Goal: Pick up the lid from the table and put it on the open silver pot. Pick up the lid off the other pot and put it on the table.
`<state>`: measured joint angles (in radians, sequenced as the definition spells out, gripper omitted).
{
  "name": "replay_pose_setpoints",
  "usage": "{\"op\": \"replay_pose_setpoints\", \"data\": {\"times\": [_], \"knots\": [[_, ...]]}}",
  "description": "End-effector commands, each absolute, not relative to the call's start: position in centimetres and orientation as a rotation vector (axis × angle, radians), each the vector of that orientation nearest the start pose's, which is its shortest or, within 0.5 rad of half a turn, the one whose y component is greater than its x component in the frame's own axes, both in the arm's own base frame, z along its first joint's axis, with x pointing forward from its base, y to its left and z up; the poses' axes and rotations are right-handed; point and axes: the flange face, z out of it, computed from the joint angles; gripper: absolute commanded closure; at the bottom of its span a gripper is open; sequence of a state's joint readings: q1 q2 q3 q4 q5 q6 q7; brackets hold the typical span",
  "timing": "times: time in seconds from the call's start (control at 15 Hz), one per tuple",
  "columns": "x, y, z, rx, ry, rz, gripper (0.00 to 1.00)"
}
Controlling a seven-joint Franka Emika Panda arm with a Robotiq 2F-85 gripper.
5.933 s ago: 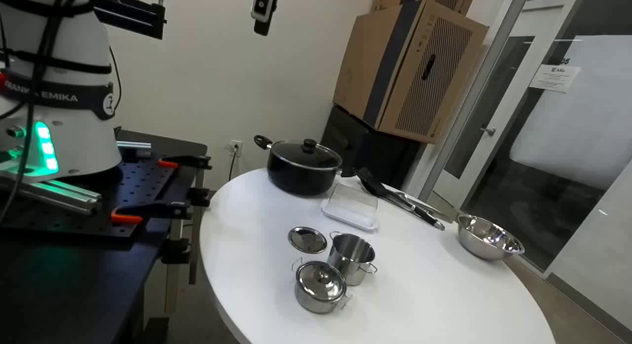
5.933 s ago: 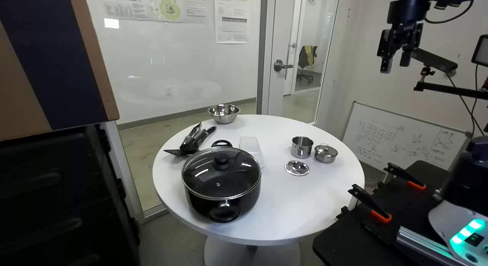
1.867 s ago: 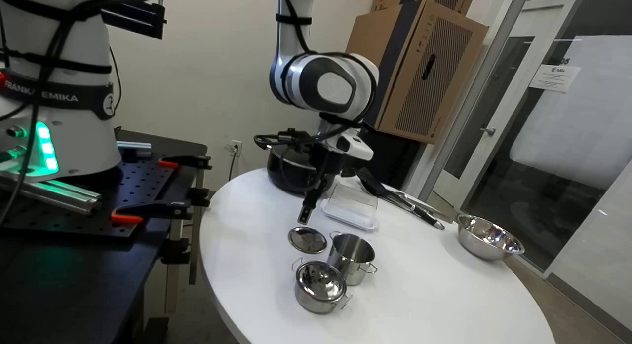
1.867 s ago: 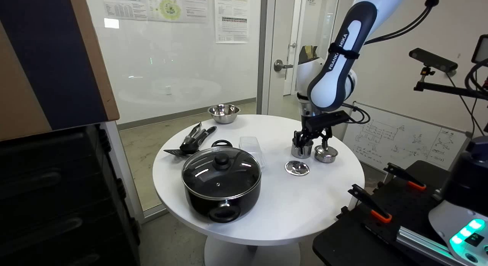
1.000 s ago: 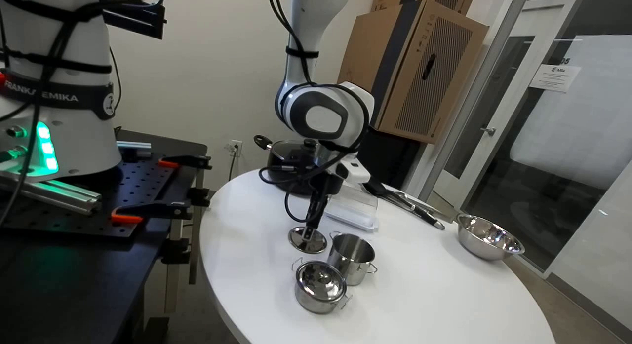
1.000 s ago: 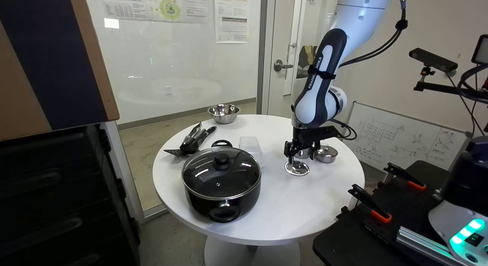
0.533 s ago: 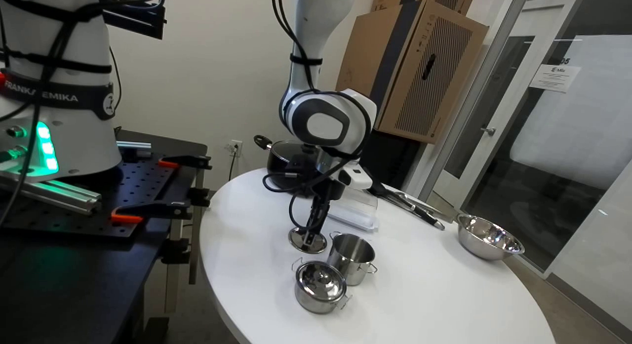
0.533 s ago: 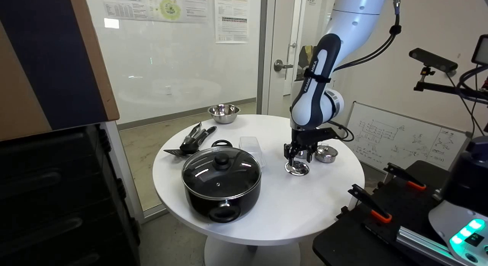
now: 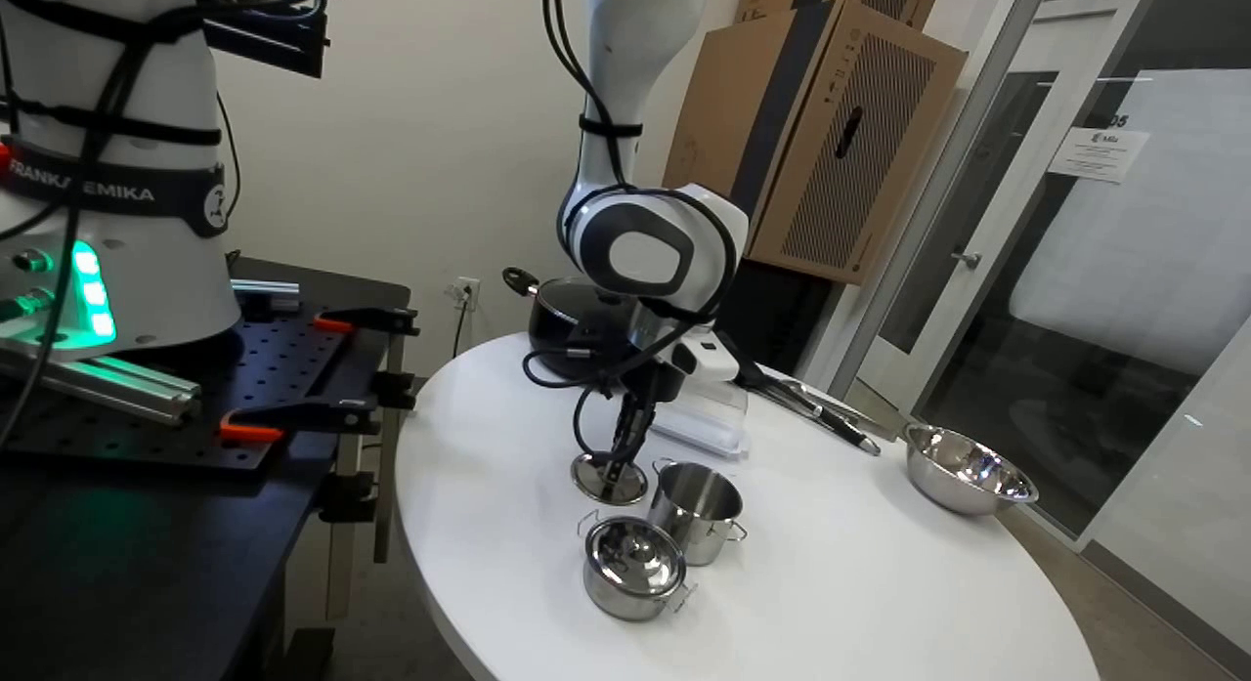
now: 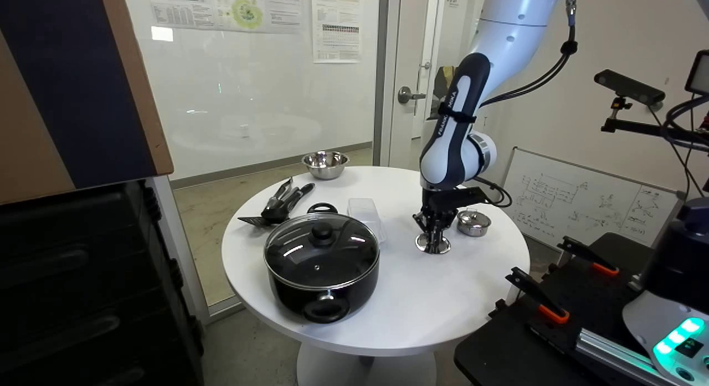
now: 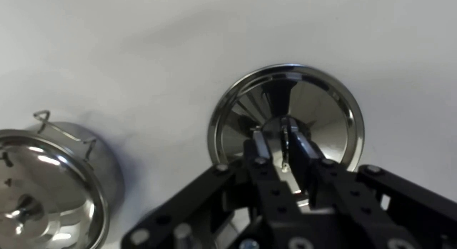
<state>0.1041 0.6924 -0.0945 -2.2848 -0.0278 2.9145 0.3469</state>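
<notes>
The small steel lid [image 11: 328, 116] lies on the white table [image 9: 831, 593], its thin loop handle [image 11: 285, 143] standing up. My gripper [image 11: 275, 131] points down over it with the handle between its fingers. The handle is close to the right finger in the wrist view, and a gap shows on the left, so the jaws are partly open. Beside the lid stands the open silver pot [image 9: 689, 534], mostly hidden behind the arm in the opposite exterior view. The other pot [image 9: 625, 603], squat, wears its own lid [image 11: 64, 202] and stands close by.
A big black pot [image 10: 321, 286] with a glass lid, a clear plastic box [image 10: 363, 211], black utensils [image 10: 282, 203] and a steel bowl [image 10: 325, 165] share the table. Orange-tipped clamps [image 10: 540, 297] line the robot's stand near the table edge.
My arm has come down from above onto the lid. Within the last half second the fingers have drawn much closer together around its handle, and the lid has shifted very slightly.
</notes>
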Motion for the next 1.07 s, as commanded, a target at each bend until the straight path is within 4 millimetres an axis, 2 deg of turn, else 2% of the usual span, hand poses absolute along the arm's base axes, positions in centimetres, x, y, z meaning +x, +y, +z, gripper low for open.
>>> {"op": "replay_pose_setpoints", "data": {"times": [0.0,0.33,1.0], "knots": [[49.7,-0.1,4.2,-3.172,0.464,0.073,1.0],[49.7,-0.1,4.6,-3.163,0.463,0.073,1.0],[49.2,1.7,9.9,-3.107,0.318,0.097,1.0]]}}
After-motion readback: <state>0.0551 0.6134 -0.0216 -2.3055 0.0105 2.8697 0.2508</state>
